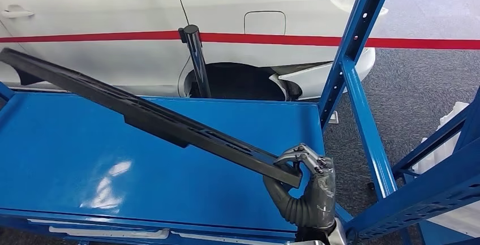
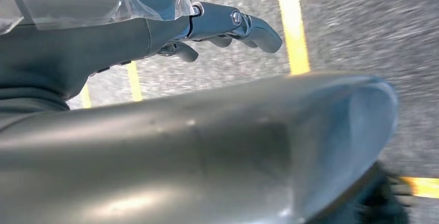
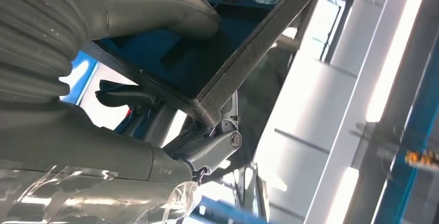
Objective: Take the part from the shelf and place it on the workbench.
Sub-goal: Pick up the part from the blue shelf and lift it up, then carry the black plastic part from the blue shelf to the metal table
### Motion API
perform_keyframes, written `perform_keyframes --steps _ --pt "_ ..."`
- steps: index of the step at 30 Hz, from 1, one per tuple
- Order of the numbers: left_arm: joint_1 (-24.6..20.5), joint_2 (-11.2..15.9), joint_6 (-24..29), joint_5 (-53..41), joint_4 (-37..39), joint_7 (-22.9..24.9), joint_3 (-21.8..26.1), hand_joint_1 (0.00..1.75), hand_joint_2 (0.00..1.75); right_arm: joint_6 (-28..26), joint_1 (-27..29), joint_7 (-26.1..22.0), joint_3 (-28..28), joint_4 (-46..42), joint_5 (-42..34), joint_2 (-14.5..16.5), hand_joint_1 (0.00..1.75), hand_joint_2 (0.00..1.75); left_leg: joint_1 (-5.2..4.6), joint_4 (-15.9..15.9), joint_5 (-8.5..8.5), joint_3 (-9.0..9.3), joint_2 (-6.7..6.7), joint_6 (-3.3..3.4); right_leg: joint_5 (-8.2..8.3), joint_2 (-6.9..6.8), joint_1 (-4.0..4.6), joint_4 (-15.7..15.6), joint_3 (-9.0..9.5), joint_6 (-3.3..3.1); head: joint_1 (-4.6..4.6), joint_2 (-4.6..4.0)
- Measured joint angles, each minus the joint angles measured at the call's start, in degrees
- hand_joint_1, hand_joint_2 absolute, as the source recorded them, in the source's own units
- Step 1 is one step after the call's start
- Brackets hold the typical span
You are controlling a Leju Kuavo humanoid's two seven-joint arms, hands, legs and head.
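Note:
The part is a long black plastic trim strip, slanting from the far left down to the near right above the blue shelf board. My right hand grips its near end at the shelf's front right corner, fingers curled over the top edge. In the right wrist view the strip's end sits between the thumb and the darker fingers. My left hand hangs over grey floor with its fingers loosely curled and nothing in them.
A white car behind a red barrier belt stands right behind the shelf. A black post rises behind the shelf's back edge. Blue shelf uprights and braces frame the right side. Yellow floor lines lie under the left hand.

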Motion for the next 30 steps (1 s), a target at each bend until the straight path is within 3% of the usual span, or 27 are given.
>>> perform_keyframes --steps 1,3,5,8,12,13,16,22,30 --pt "0.06 -0.08 0.32 0.82 0.00 -3.18 0.18 0.00 0.87 0.00 0.48 0.27 -0.84 -0.85 0.49 -0.28 1.75 1.75 0.00 0.00 0.00 0.00 0.00 0.00 0.00 0.00 0.00 0.00 0.00 0.00 0.01 0.00" --pt "0.15 -0.32 0.70 2.50 0.00 -11.81 0.75 0.00 0.87 0.00 1.61 1.01 -2.36 -2.44 2.11 -0.85 1.75 1.75 0.00 0.01 0.00 0.01 -0.01 0.00 0.00 -0.01 0.00 0.00 -0.01 0.00 0.00 0.00" --pt "0.18 -0.62 -0.61 4.41 0.00 -20.69 1.61 0.00 0.00 0.00 2.87 1.58 -3.66 -3.99 3.73 -1.37 1.75 1.75 0.01 0.00 0.00 0.01 -0.01 0.00 0.00 -0.02 0.00 0.00 0.00 0.00 0.01 0.01" --pt "0.22 -0.95 -4.10 6.82 0.00 -28.21 2.99 0.00 0.00 0.00 4.28 1.88 -4.91 -5.74 4.92 -1.91 1.75 1.75 0.01 0.00 0.00 0.00 0.00 0.01 0.00 0.02 0.00 0.00 0.00 0.00 0.00 0.01" --pt "0.22 -1.46 -7.63 8.80 0.00 -33.22 5.07 0.00 1.75 0.00 5.65 1.77 -6.11 -7.59 5.39 -2.44 1.75 1.75 0.01 0.00 -0.01 -0.02 0.00 0.02 -0.01 0.00 0.00 0.00 -0.01 0.00 0.00 0.01" --pt "0.22 -1.70 -7.47 8.79 0.00 -33.80 5.51 0.00 1.75 0.00 5.83 1.66 -6.30 -7.95 5.41 -2.55 1.75 1.75 0.01 0.00 -0.02 -0.02 0.00 0.03 -0.01 0.00 0.00 0.00 0.00 0.00 0.00 0.01" --pt "0.20 -2.18 -6.20 8.10 0.00 -33.37 6.27 0.00 1.75 0.00 6.08 1.22 -6.49 -8.64 5.51 -2.73 1.75 1.75 0.00 0.00 -0.02 -0.02 0.00 0.03 0.00 0.00 0.00 0.00 0.01 0.00 0.01 0.01" --pt "0.19 -2.18 -5.97 8.15 0.00 -27.61 6.55 0.00 1.75 0.00 6.28 -0.44 -6.48 -9.21 3.79 -2.79 1.75 1.75 0.01 0.00 -0.02 -0.01 -0.01 0.03 0.00 -0.01 0.00 0.00 0.01 0.00 0.01 0.01" --pt "0.17 -2.18 -5.94 6.25 0.02 -15.71 6.39 0.00 1.75 0.02 5.69 -4.10 -6.12 -9.25 -7.33 -2.79 1.75 1.75 0.01 -0.01 -0.02 -0.06 -0.03 0.03 -0.01 -0.06 0.00 0.00 0.01 0.00 0.01 0.01"
